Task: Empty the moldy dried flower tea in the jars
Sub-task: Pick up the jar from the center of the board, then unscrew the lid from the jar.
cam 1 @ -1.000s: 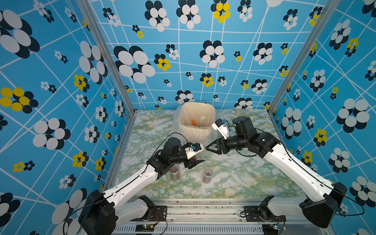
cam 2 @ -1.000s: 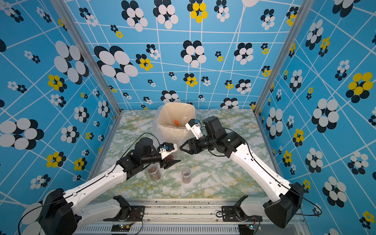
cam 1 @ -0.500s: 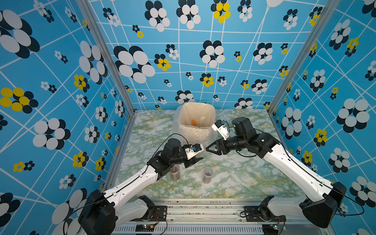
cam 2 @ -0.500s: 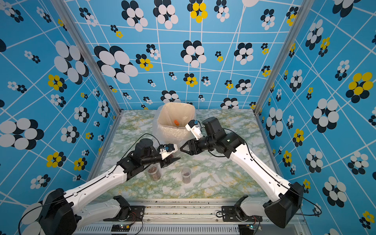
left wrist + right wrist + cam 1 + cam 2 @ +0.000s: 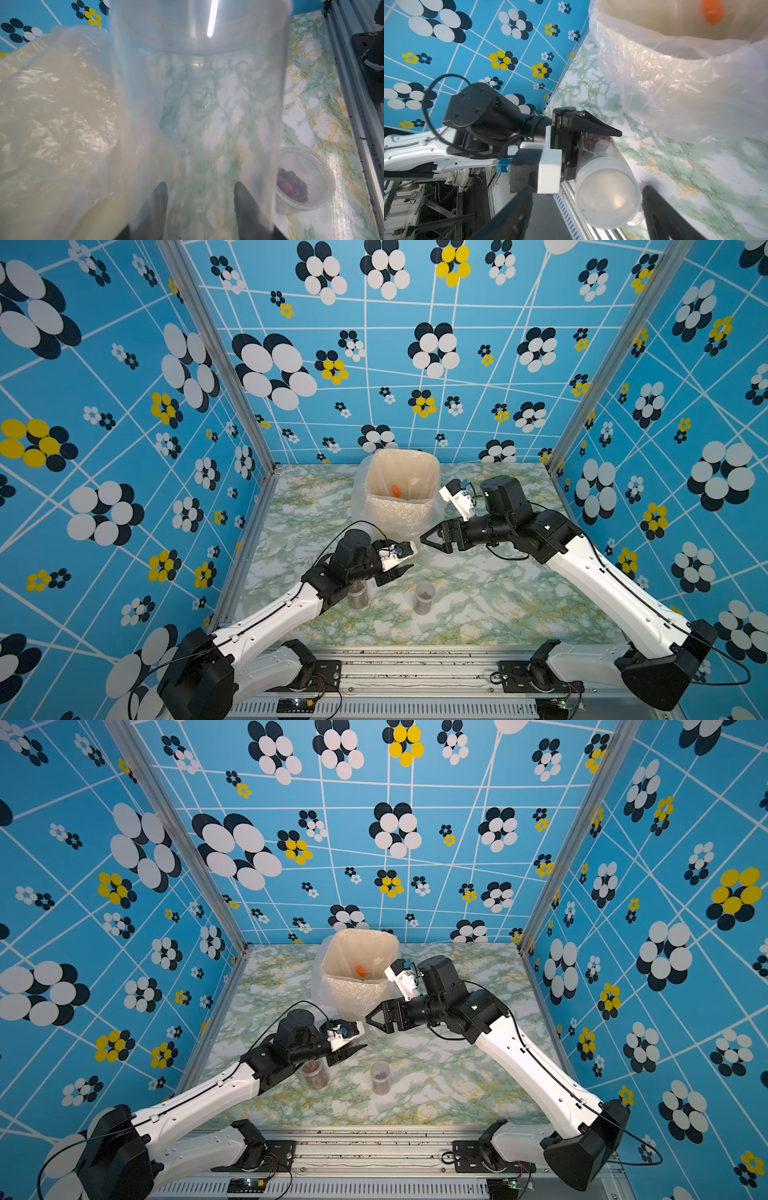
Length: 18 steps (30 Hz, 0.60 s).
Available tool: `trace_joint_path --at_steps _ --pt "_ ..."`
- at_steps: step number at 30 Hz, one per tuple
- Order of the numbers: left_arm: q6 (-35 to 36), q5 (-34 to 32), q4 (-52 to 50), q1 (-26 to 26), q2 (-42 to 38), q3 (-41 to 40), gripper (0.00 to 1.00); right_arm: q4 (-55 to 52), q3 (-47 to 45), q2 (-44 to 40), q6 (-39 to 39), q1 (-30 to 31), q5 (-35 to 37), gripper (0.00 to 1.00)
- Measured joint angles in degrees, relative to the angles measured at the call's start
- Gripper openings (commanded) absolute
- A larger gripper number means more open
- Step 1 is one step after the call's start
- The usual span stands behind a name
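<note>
**Position and grip**

The held jar (image 5: 607, 187) lies roughly horizontal above the table (image 5: 478, 605), near the bin (image 5: 399, 510) on its robot side. It is clamped across its body by the left gripper (image 5: 400, 569), whose jaws are closed on the clear wall towards one end. A small amount of tea (image 5: 593, 141) is seen at that end.

The right gripper (image 5: 426, 538) is open. In the right wrist view its fingers (image 5: 660, 209) stand either side of the jar's free end without touching it. That end is judged to carry the lid, though the seam cannot be made out.

Two more jars stand upright on the table. One jar (image 5: 424, 598) is in the open, and the other jar (image 5: 358, 595) is partly hidden under the left arm. Tea is seen in both.

**Handling**

- The jar is judged light, stiff and thin-walled, with a smooth, slippery surface.
- A firm body grip is required to resist twisting, but excess force may bow the wall.
- The lid is best taken around its rim, with the jaws square across the diameter and close to the end face.
- The tea is judged loose, dry and very light, so it will slide and scatter once the open mouth is tipped down.
- The mouth should therefore be placed over the bin before tilting.
- Crumbs may cling to the wall, so a shake may be needed.
</note>
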Motion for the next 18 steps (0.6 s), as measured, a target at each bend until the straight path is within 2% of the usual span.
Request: trace_joint_path --at_steps 6,9,12,15,18 --pt "0.6 -0.9 0.2 -0.2 -0.2 0.0 0.35 -2.3 0.0 1.4 0.4 0.0 0.0 0.78" --pt "0.8 -1.0 0.2 -0.5 -0.2 0.0 0.35 -2.8 0.0 1.9 0.7 0.0 -0.1 0.69" --pt "1.0 -1.1 0.2 -0.5 -0.2 0.0 0.34 -2.8 0.0 2.4 1.1 0.0 -0.3 0.68" --pt "1.0 -1.1 0.1 -0.5 -0.2 0.0 0.34 -3.0 0.0 3.1 1.0 0.0 -0.5 0.61" --pt "1.0 -1.4 -0.5 -0.5 -0.2 0.0 0.33 -3.0 0.0 3.7 1.0 0.0 -1.3 0.48"
